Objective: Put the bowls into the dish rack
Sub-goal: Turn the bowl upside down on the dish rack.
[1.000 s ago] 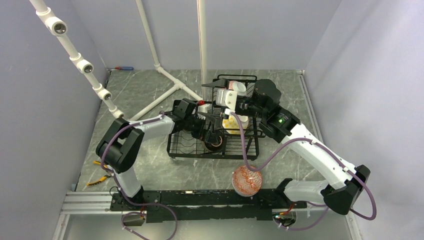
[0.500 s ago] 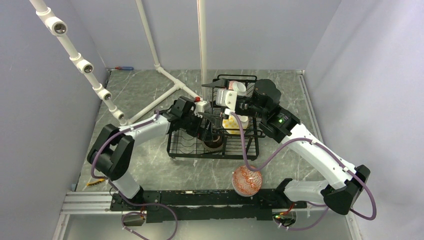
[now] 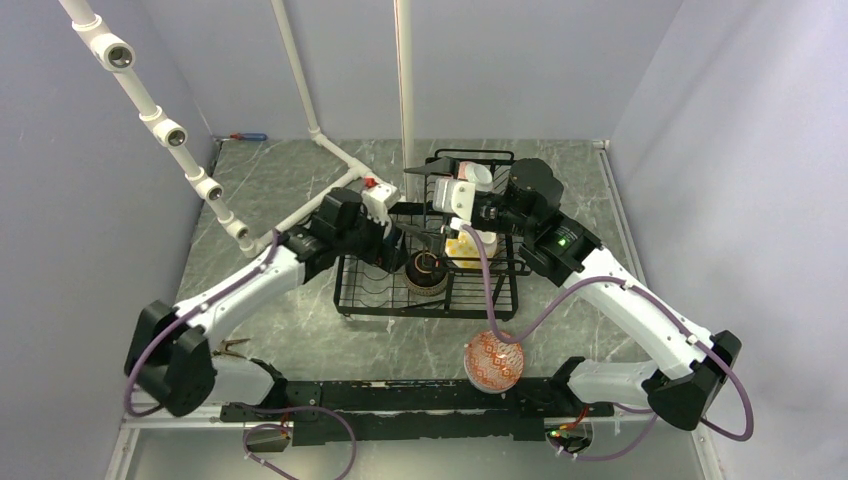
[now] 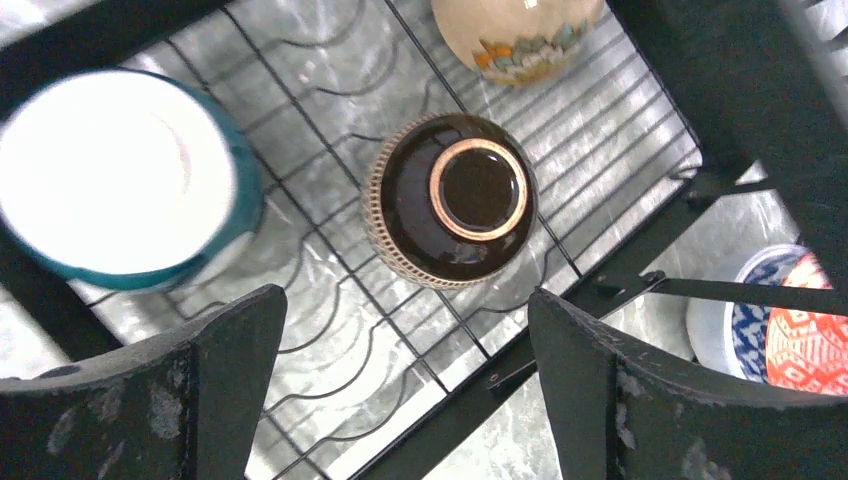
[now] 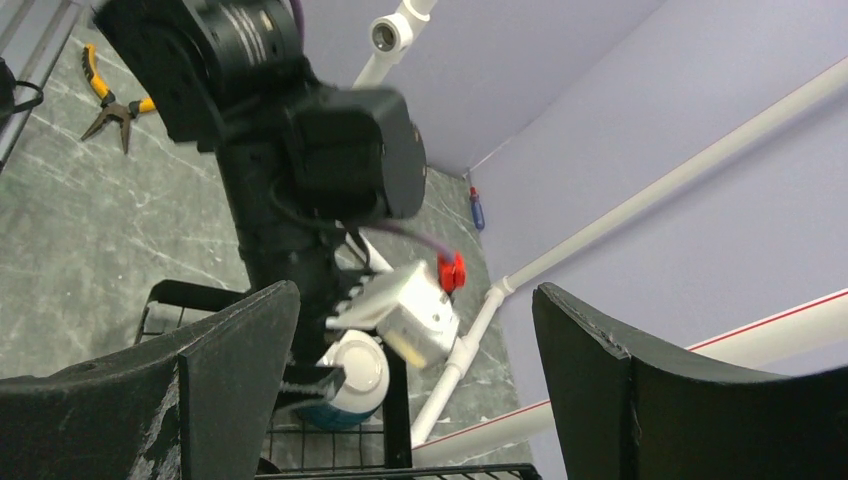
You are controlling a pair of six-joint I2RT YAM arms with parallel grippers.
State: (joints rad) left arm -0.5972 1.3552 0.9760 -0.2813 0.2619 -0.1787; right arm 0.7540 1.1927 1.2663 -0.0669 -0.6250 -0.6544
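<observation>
Left gripper (image 4: 405, 340) has withdrawn leftward, jaws wide, empty. Dark brown glazed ceramic bowl (image 4: 455, 200) now rests inverted in black wire dish rack (image 3: 430, 313), lower tray: judged placed. Right gripper (image 5: 415, 330) wide, empty. Red-patterned round ceramic bowl (image 3: 493, 360) awaits loading, near side.

2 gripper fingers, 1 dish rack (image 3: 425, 313), 5 bowls (image 4: 455, 200) seen from left wrist.

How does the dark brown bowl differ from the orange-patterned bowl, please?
The dark brown bowl sits upside down in the dish rack, foot ring up; the orange-patterned bowl lies outside it on the table. The brown bowl is dark, the orange-patterned one bright. Both are round.
</observation>
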